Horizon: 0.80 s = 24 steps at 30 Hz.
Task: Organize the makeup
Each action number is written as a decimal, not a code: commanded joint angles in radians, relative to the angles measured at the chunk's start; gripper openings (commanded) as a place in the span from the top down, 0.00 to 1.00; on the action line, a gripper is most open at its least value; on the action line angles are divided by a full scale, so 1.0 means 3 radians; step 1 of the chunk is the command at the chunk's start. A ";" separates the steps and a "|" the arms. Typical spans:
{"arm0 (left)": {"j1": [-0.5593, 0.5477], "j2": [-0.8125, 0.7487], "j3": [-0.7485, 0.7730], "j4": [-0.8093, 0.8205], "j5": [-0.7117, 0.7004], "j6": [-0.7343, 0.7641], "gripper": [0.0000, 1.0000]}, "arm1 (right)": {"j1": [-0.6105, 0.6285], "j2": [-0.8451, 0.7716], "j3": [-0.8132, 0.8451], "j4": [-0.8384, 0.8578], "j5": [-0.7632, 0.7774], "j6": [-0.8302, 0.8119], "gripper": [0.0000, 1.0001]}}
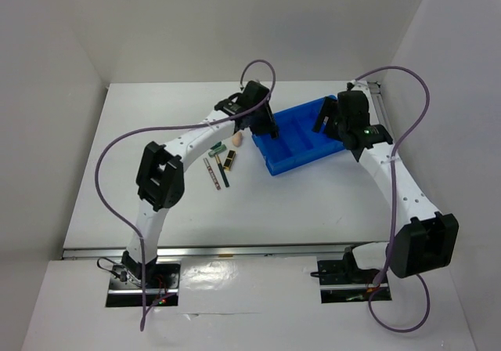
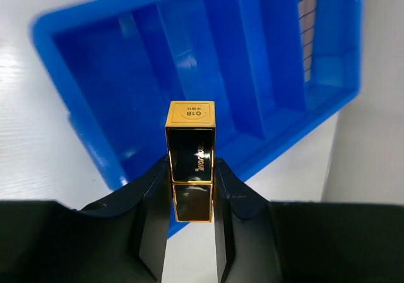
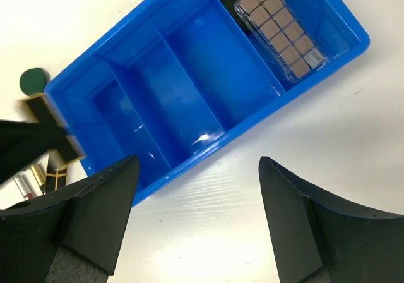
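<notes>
My left gripper (image 2: pixel 191 167) is shut on a black-gold lipstick tube (image 2: pixel 190 145) and holds it upright above the near left end of the blue divided tray (image 2: pixel 76 93). In the top view this gripper (image 1: pixel 264 124) is at the tray's left end. My right gripper (image 3: pixel 199 194) is open and empty above the table beside the tray's long rim (image 3: pixel 208 147). A greyish-pink palette (image 3: pixel 281 23) lies in the tray's end compartment. On the table left of the tray lie a peach sponge (image 1: pixel 237 140), another lipstick (image 1: pixel 231 161) and thin pencils (image 1: pixel 212 172).
The tray (image 1: pixel 309 161) lies slanted at the table's back right, its other compartments empty. A dark green round compact (image 3: pixel 33 79) lies on the table past the tray's left end. White walls enclose the table on three sides.
</notes>
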State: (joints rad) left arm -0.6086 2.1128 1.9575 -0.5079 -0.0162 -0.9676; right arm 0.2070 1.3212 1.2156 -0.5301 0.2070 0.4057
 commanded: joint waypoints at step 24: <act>-0.0170 0.0597 0.0475 -0.0051 -0.0309 0.0024 0.37 | -0.0010 -0.0370 -0.0074 -0.0345 0.0077 0.0064 0.16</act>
State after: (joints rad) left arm -0.6514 2.3386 2.1014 -0.5568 -0.1169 -1.0180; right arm 0.2070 1.2419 1.2011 -0.6102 0.2150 0.4202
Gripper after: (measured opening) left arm 0.609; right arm 0.835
